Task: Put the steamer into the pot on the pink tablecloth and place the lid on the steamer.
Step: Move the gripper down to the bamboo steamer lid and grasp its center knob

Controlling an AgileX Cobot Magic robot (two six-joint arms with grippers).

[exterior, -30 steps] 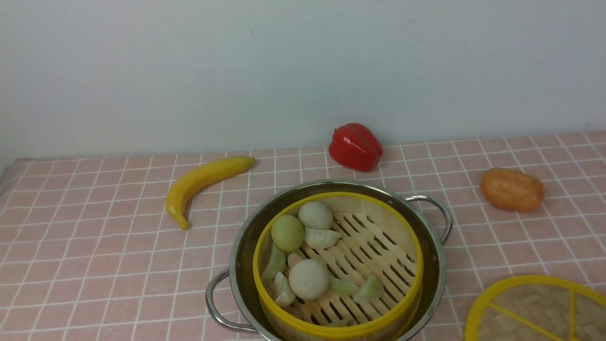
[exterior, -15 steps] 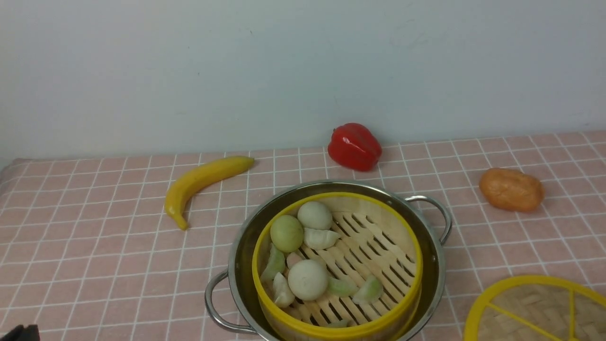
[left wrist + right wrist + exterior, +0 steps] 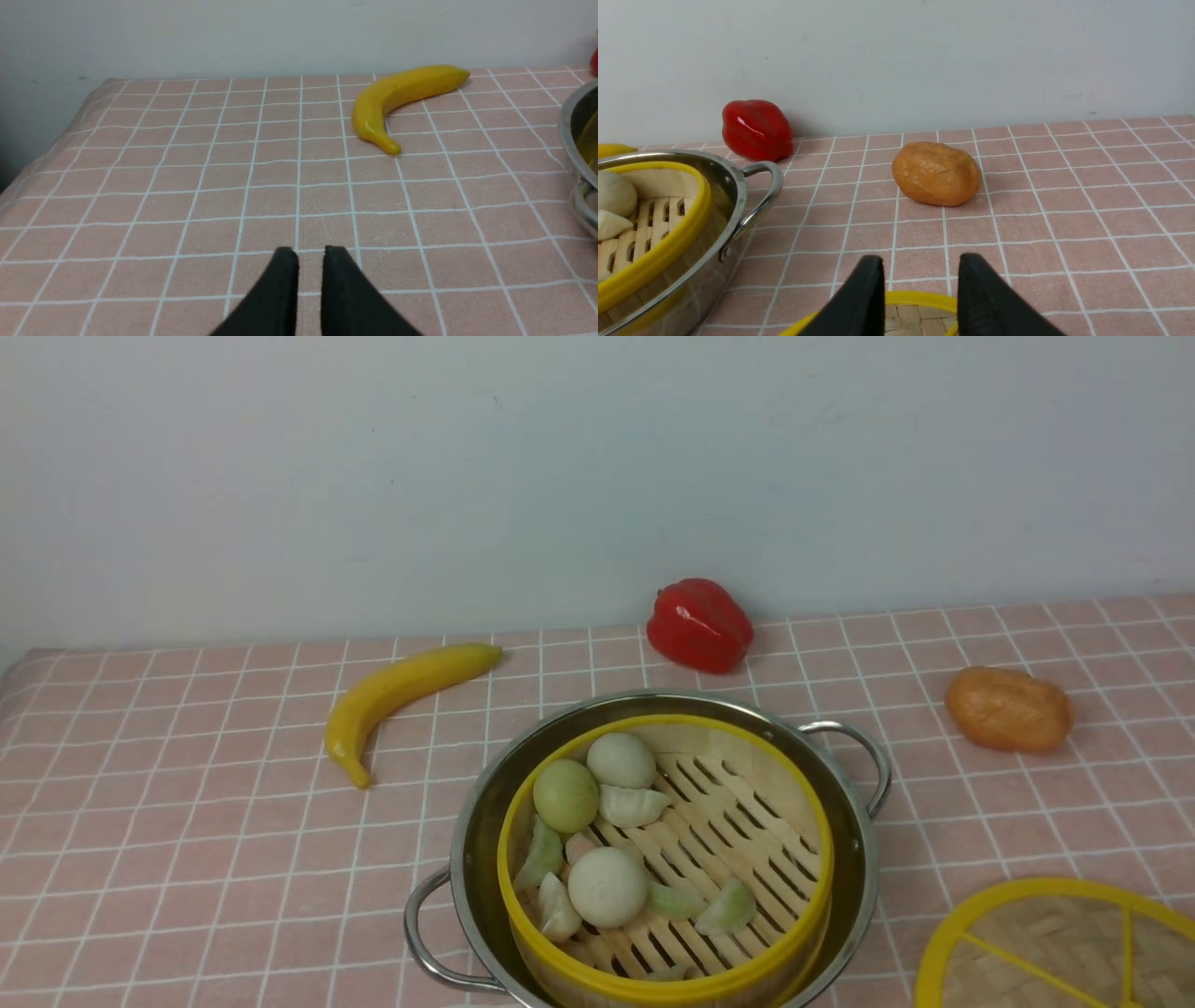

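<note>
We see the steamer point(image 3: 738, 747) sitting inside the pot point(image 3: 474, 859), its yellow rim standing a little above the steel edge. The pot rests on the pink tablecloth point(image 3: 187, 821) that covers the counter, near the front edge of the front view. White buns point(image 3: 607, 887) and pale green dumplings point(image 3: 728, 907) lie on the slatted floor, mostly on its left half.

The lid point(image 3: 1046, 952) is not on the steamer. It lies flat on the cloth to the right of the pot, apart from it and partly cut off by the corner of the front view.

The left tool point(image 3: 310, 254) hovers over bare cloth with its fingers parted by a narrow gap and nothing between them. A banana point(image 3: 397, 691) lies beyond it, and the pot's edge shows off to one side.

The right tool point(image 3: 920, 261) is spread wider and also empty, and it hangs well above the lid's near rim. It does not touch the lid.

A red pepper point(image 3: 700, 625) sits by the wall behind the pot. An orange-brown lump point(image 3: 1008, 709) lies to the right.
</note>
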